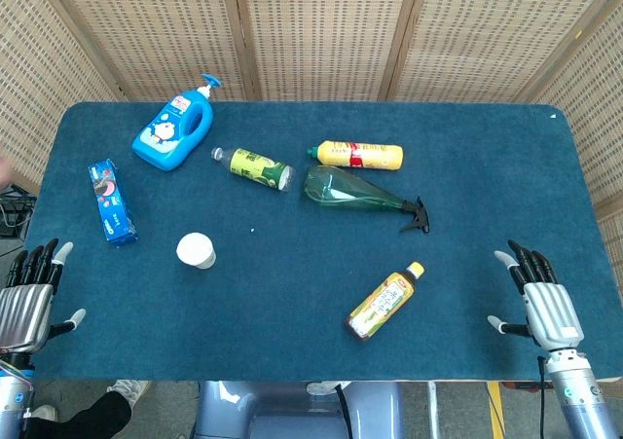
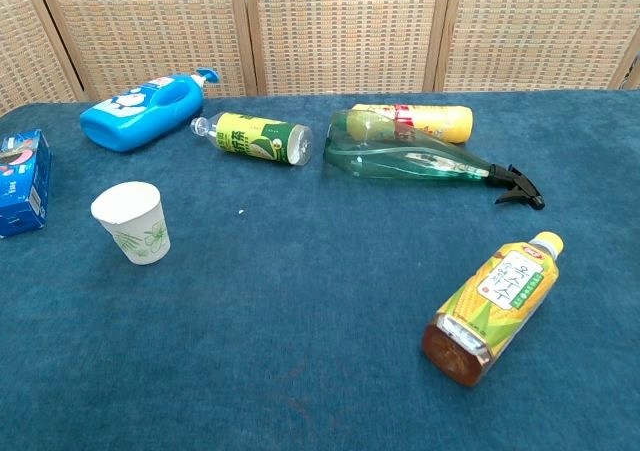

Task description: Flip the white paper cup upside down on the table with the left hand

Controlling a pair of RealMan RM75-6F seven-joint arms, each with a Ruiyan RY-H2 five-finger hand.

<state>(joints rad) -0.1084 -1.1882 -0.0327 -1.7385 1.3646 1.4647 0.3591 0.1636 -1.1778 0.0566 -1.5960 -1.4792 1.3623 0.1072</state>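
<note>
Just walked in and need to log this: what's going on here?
Nothing is being handled yet. The white paper cup stands upright on the blue table, untouched. The left hand and right hand rest open at the near edge, both empty. Bottles, a spray bottle and a blue box lie around.

paper cup (image 2: 133, 223) stands right of the box (image 2: 22, 182), before the detergent jug (image 2: 140, 110).

Matt paper cup (image 2: 132, 223) on napped blue cloth table (image 2: 300, 351); glossy plastic bottles.
</note>
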